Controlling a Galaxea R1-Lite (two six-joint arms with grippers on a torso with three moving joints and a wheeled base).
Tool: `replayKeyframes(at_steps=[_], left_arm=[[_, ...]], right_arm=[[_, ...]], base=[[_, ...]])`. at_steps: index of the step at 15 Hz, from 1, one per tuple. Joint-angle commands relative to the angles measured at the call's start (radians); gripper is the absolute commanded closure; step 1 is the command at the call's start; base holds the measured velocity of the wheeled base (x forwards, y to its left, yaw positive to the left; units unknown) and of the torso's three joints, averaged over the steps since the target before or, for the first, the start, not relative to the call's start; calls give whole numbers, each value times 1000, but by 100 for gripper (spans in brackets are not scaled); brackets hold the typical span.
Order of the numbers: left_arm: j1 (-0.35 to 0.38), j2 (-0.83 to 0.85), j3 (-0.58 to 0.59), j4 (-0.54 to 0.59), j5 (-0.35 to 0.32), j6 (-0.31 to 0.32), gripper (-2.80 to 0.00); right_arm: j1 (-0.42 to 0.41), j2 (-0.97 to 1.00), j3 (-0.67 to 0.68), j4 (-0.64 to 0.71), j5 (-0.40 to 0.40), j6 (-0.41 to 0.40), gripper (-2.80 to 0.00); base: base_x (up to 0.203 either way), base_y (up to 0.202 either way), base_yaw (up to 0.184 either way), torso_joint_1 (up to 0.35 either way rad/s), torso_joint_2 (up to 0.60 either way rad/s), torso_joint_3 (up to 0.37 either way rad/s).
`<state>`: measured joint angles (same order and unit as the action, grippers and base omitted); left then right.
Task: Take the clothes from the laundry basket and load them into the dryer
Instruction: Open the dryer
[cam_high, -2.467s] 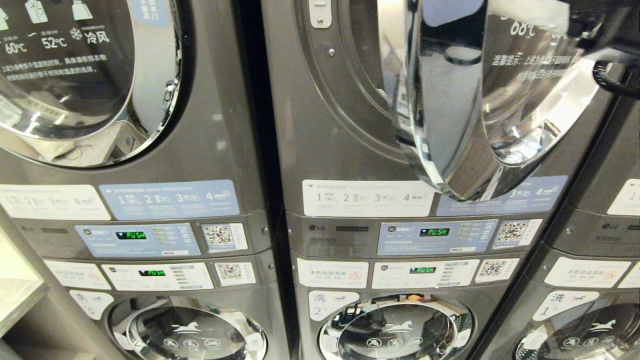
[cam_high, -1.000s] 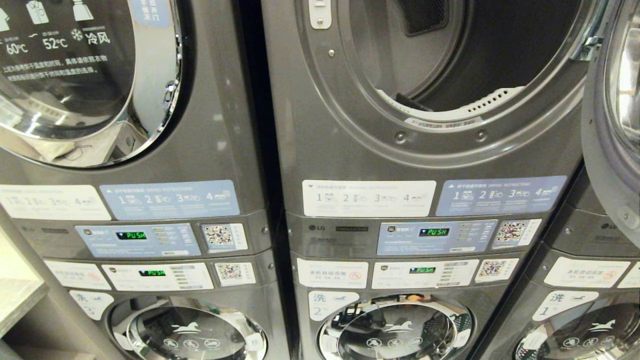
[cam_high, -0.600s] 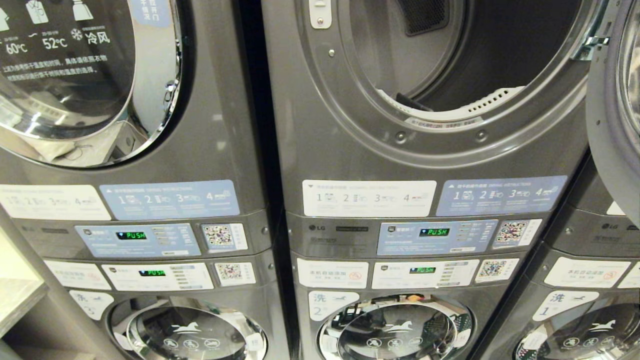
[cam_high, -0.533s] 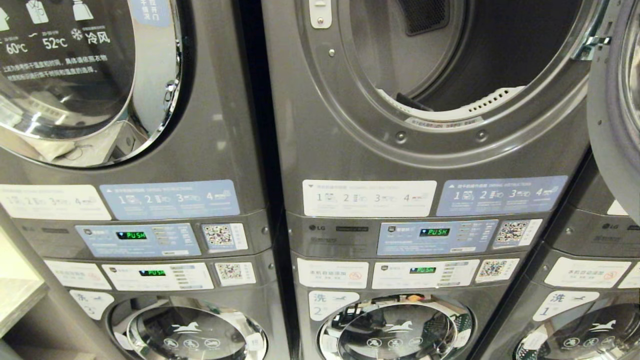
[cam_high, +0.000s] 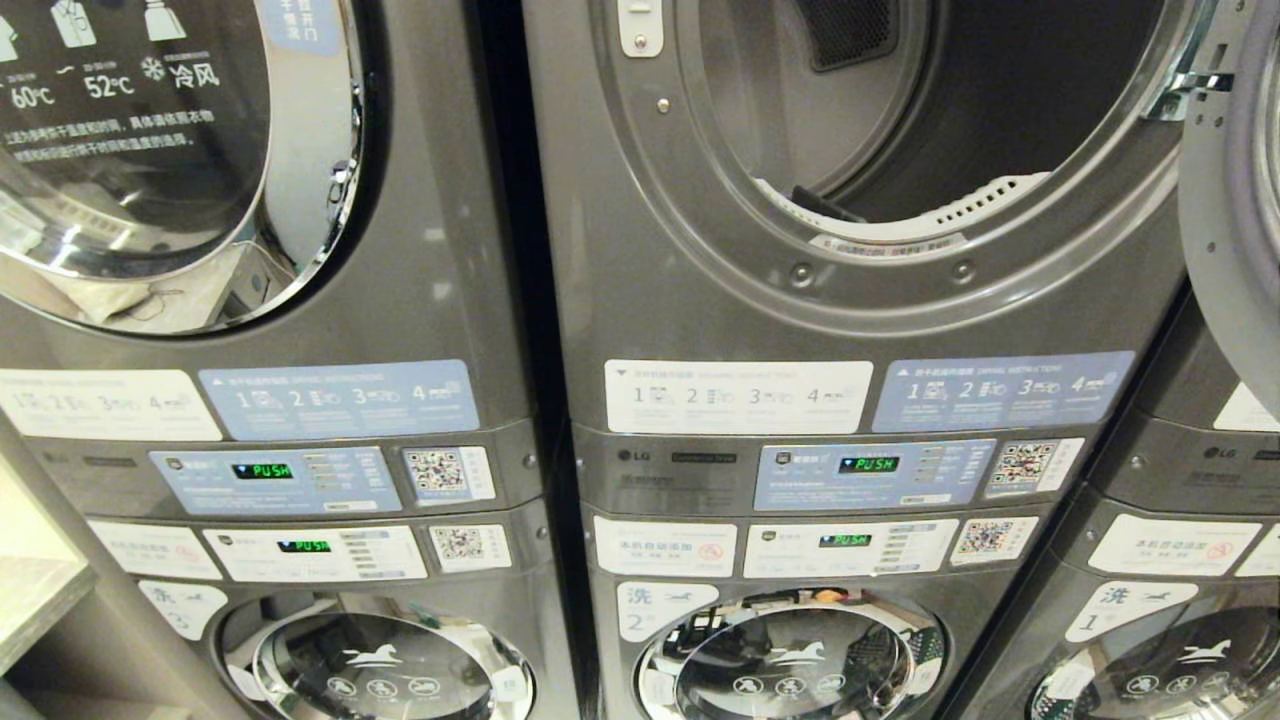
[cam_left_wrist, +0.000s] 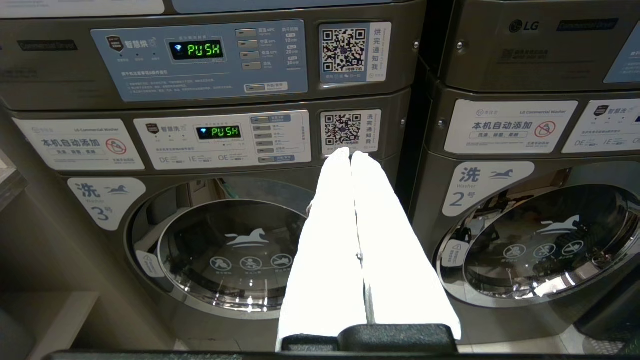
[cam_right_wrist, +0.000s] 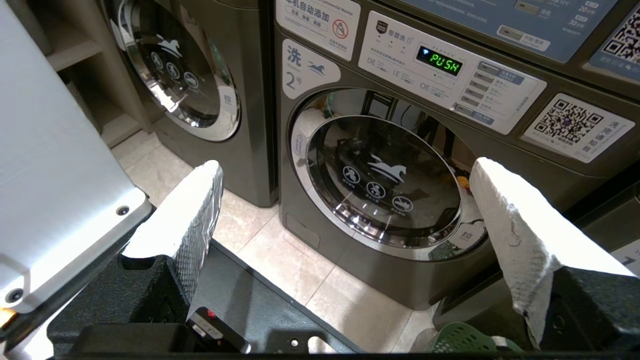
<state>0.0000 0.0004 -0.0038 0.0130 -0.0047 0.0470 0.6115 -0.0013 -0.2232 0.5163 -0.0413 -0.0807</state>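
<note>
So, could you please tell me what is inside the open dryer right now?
Inside the open dryer, only the bare dark drum and a white perforated lint filter at the front lip show; no clothes appear. The upper drum lies outside the picture.

Grey stacked laundry machines (cam_high: 300, 400) stand side by side across the room, each with blue and white instruction labels (cam_high: 340, 398) and green lit displays (cam_high: 262, 470); round chrome-ringed washer doors (cam_left_wrist: 235, 250) mirror the lit interior; a pale tiled floor (cam_right_wrist: 300, 280) runs beneath them; a light shelf unit (cam_high: 35, 590) stands beside the leftmost stack.
</note>
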Motion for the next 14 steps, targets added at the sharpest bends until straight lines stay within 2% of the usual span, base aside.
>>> replayKeyframes(at_steps=[1, 3, 4, 5, 8, 9, 13, 14], left_arm=[[0, 0, 0, -1, 0, 1, 0], [0, 0, 1, -1, -1, 5, 0], [0, 0, 1, -1, -1, 5, 0], [0, 0, 1, 1, -1, 5, 0], [0, 0, 0, 1, -5, 8, 0], [0, 0, 1, 1, -3, 8, 0], [0, 0, 1, 1, -3, 10, 0], [0, 0, 1, 1, -1, 7, 0]], right_arm=[[1, -39, 1, 14, 0, 16, -280], [1, -39, 2, -9, -11, 27, -280], [1, -39, 13, -70, -21, 28, -280], [1, -39, 43, -155, -27, 28, -280], [1, -39, 181, -539, -35, 13, -280], [1, -39, 197, -559, -66, 4, -280], [1, -39, 196, -555, -62, -8, -280], [1, -39, 196, -552, -58, -2, 0]], base=[[0, 0, 0, 0, 0, 0], [0, 0, 0, 0, 0, 0], [0, 0, 0, 0, 0, 0], [0, 0, 0, 0, 0, 0], [0, 0, 0, 0, 0, 0], [0, 0, 0, 0, 0, 0], [0, 0, 0, 0, 0, 0], [0, 0, 0, 0, 0, 0]])
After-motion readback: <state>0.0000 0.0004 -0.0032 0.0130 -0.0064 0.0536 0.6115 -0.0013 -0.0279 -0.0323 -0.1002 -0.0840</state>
